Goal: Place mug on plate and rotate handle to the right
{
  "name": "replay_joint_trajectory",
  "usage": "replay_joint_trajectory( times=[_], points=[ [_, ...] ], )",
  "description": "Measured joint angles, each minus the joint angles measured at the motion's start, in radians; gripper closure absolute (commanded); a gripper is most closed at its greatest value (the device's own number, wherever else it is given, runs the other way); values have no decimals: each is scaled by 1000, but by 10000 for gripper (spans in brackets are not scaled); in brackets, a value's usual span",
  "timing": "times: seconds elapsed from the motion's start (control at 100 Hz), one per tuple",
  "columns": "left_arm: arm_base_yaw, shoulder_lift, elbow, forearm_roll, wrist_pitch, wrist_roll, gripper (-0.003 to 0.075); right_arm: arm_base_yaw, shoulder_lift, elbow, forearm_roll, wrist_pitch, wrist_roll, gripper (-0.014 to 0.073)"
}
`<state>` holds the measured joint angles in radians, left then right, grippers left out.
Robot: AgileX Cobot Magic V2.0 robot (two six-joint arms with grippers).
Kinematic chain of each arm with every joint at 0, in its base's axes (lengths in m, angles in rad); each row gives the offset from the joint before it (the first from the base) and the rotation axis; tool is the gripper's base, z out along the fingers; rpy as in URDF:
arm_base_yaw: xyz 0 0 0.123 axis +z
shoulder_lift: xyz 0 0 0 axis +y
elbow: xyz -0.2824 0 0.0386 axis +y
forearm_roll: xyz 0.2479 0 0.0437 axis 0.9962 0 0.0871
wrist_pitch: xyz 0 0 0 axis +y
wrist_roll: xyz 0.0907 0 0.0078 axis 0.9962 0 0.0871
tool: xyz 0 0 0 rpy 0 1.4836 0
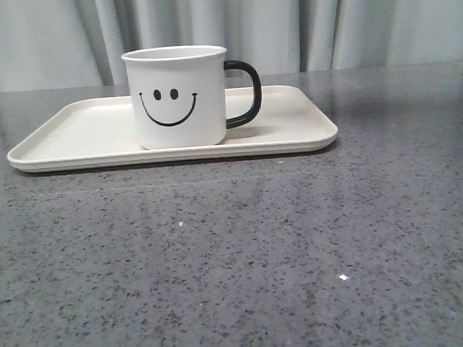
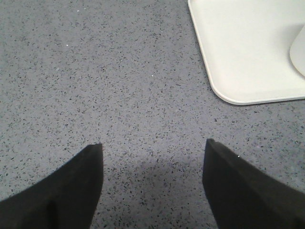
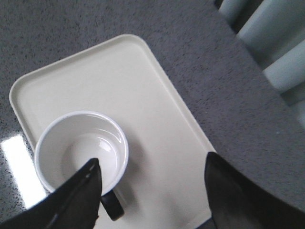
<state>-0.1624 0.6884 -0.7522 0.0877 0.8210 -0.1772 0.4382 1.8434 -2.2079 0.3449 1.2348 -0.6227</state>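
The left gripper (image 2: 152, 186) hangs over bare grey speckled table (image 1: 238, 260) with its fingers spread wide and holding nothing, a corner of the plate (image 2: 238, 52) just beyond it. The right gripper (image 3: 152, 195) is above the plate, fingers likewise spread apart and empty, one fingertip overlapping the mug's rim in its wrist view. The mug (image 1: 180, 98) stands upright on the plate (image 1: 78, 132), near its middle, smiley face forward, its inside empty. The handle (image 1: 246, 93) points right.

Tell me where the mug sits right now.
In the front view the mug stands upright on the plate, just right of its middle, handle pointing right.
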Motion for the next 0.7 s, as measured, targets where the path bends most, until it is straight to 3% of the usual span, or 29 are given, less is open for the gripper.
replay_joint_trajectory(
  times=[0.16, 0.37, 0.56, 0.7],
  points=[
    [0, 0, 0, 0, 0, 0, 281, 0, -154, 116, -82, -52, 42, 120],
    [0, 0, 0, 0, 0, 0, 281, 0, -391, 466, -212, -247, 115, 120],
    [0, 0, 0, 0, 0, 0, 281, 0, -621, 790, -229, -469, 159, 120],
    [0, 0, 0, 0, 0, 0, 281, 0, -756, 941, -236, -498, 227, 120]
  ],
)
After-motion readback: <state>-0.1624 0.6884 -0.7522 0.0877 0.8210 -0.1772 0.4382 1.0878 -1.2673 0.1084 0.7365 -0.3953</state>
